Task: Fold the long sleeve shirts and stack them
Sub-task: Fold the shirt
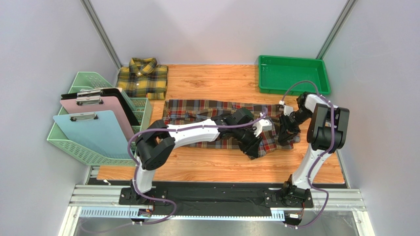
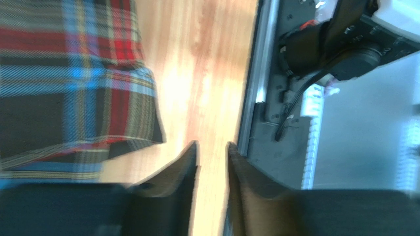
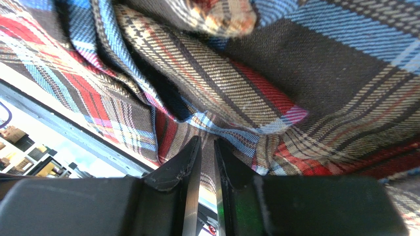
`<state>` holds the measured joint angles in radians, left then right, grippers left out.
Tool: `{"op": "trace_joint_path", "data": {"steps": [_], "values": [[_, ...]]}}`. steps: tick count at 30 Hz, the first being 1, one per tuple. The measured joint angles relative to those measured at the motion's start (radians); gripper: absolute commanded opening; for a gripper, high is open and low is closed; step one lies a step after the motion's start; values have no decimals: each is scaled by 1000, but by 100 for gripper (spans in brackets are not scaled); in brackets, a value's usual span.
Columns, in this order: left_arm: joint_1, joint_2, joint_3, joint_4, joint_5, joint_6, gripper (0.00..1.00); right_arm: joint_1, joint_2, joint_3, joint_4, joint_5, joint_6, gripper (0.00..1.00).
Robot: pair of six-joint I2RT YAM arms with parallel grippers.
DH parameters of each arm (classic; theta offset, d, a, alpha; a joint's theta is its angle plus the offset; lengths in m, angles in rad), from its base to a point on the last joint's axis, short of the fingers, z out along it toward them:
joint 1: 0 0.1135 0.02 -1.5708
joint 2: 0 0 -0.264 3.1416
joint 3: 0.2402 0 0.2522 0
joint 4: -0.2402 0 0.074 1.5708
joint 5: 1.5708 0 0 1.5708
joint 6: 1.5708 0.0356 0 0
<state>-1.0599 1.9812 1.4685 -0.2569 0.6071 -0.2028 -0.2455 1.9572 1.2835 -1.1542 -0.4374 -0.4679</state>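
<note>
Overhead I see even, sharp light; my left wrist view is motion-smeared with glare on the wooden table (image 2: 207, 73), my right shows the red plaid shirt (image 3: 305, 73) crisp.

1. Table (image 1: 217, 167): carries items 2 to 5.
2. Folded shirt (image 1: 143, 77): far left corner.
3. Tray (image 1: 292, 90): far right corner, well apart from item 2.
4. Spread-out shirt (image 1: 197, 110): lies across the middle, its length running left to right, in front of items 2 and 3.
5. Basket (image 1: 86, 153): on the table, at its left end.
6. Clipboards (image 1: 96, 132): three, overlapping, leaning in item 5.
7. Left gripper (image 2: 212, 143): by the near right corner of item 4.
8. Right gripper (image 3: 207, 139): at the right end of item 4.
</note>
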Motion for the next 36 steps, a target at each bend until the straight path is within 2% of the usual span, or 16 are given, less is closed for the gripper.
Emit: {"op": "trace_joint_path", "data": {"steps": [8, 13, 16, 17, 19, 22, 29, 32, 36], "values": [[-107, -23, -50, -7, -254, 349, 45, 0, -5, 6, -5, -2, -1, 21], [-145, 93, -6, 14, -393, 493, 43, 0, -14, 6, -4, -2, -1, 21], [-147, 153, 30, 41, -441, 548, 23, 0, -15, 6, -4, -2, -1, 21], [-148, 155, 32, 46, -457, 563, 11, 0, -15, 6, -4, -2, -1, 21], [-151, 160, 32, 43, -483, 586, 0, 0, -15, 6, -3, -2, -1, 21], [-159, 159, 32, 43, -509, 611, 0, 0, -15, 6, -3, -2, -1, 21], [-142, 48, 17, -88, -383, 601, 0, 0, -15, 2, 12, 2, -5, 21], [-114, -22, 87, -169, -286, 565, 0, 0, -15, 2, 15, 2, -7, 21], [-31, -56, 253, -227, -154, 499, 0, 0, -15, 2, 15, 2, -10, 21]]}}
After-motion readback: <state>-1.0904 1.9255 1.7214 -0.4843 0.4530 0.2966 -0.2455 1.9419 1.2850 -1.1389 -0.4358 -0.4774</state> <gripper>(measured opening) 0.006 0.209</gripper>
